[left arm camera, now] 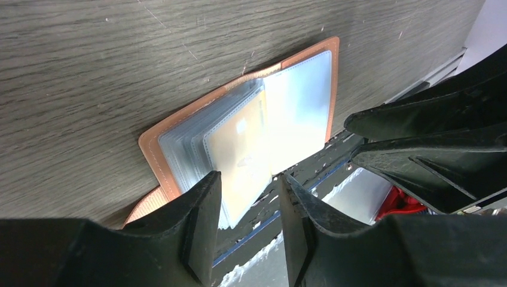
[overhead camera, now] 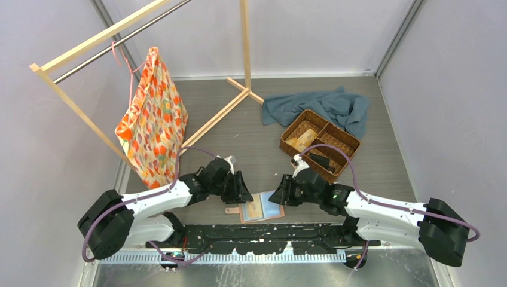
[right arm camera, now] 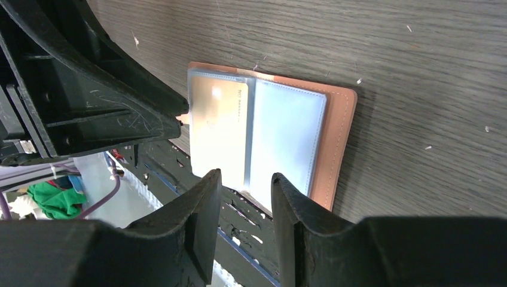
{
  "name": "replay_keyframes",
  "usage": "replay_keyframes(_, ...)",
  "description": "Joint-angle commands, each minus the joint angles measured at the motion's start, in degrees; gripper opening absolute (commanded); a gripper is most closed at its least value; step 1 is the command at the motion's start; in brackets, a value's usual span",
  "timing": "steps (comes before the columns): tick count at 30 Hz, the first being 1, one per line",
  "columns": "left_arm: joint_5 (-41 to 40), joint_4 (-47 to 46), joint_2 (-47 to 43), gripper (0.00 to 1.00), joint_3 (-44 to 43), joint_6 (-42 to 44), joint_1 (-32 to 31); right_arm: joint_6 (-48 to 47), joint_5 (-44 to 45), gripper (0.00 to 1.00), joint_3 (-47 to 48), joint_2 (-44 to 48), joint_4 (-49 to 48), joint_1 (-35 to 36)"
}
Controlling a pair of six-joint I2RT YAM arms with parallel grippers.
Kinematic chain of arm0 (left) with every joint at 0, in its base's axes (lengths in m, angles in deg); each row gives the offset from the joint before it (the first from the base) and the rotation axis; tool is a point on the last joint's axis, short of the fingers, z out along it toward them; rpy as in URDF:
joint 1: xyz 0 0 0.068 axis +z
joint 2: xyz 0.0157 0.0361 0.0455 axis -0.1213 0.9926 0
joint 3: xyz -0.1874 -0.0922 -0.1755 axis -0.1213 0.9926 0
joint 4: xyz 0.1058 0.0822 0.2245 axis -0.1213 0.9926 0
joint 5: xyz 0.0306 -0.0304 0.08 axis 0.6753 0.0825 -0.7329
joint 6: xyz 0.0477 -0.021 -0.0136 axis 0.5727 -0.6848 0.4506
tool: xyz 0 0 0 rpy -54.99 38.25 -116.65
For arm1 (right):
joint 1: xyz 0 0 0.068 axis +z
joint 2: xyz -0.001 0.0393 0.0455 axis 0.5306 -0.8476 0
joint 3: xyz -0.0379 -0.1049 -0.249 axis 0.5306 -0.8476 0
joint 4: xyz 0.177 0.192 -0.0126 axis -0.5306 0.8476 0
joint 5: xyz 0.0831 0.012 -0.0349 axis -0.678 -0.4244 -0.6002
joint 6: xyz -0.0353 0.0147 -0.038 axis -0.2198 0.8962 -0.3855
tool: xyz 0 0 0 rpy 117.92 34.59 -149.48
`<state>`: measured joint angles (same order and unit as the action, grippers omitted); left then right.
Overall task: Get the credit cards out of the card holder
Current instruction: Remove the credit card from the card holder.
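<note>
The salmon-pink card holder (overhead camera: pixel 261 207) lies open on the table at the near edge, its snap tab (overhead camera: pixel 231 210) to the left. Its inside shows clear plastic sleeves. A tan-gold card (left arm camera: pixel 239 155) sits in the left-hand sleeve, also seen in the right wrist view (right arm camera: pixel 218 125). My left gripper (overhead camera: pixel 245 194) is open and empty, low at the holder's left edge (left arm camera: pixel 179 128). My right gripper (overhead camera: pixel 276 197) is open and empty, low at the holder's right side (right arm camera: pixel 338 143). The jaws of both stand less than a card's width apart (left arm camera: pixel 248 179) (right arm camera: pixel 245 178).
A brown woven basket (overhead camera: pixel 341 136) stands behind the right arm, with a tan card (overhead camera: pixel 304 139) and a black card (overhead camera: pixel 323 161) in it. A blue cloth (overhead camera: pixel 326 107) lies behind it. An orange patterned bag (overhead camera: pixel 152 119) hangs from a wooden rack at the left.
</note>
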<state>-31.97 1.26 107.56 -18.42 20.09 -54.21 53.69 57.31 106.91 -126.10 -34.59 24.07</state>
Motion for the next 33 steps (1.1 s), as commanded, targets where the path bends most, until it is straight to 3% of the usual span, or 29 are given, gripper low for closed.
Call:
replay_keyframes(1, 0.14, -1.36, 0.18, 0.43, -1.03, 1.11, -0.48, 0.14, 1.32, 0.41, 0.07, 0.6, -0.94, -0.3)
replay_keyframes(8, -4.95, 6.52, -4.0, 0.47, -1.71, 2.52, -0.66, 0.24, 1.47, 0.41, -0.27, 1.04, -0.89, -0.38)
replay_keyframes(15, -2.62, -0.23, -2.97, 0.46, 1.0, -0.15, -1.19, 0.0, 0.87, 0.41, -0.02, -0.22, -1.58, -0.54)
replay_keyframes(33, -2.08, -4.58, 2.69, 0.44, -4.11, -0.5, -5.08, 0.34, 1.06, 0.41, -0.87, 0.5, -1.45, -0.58)
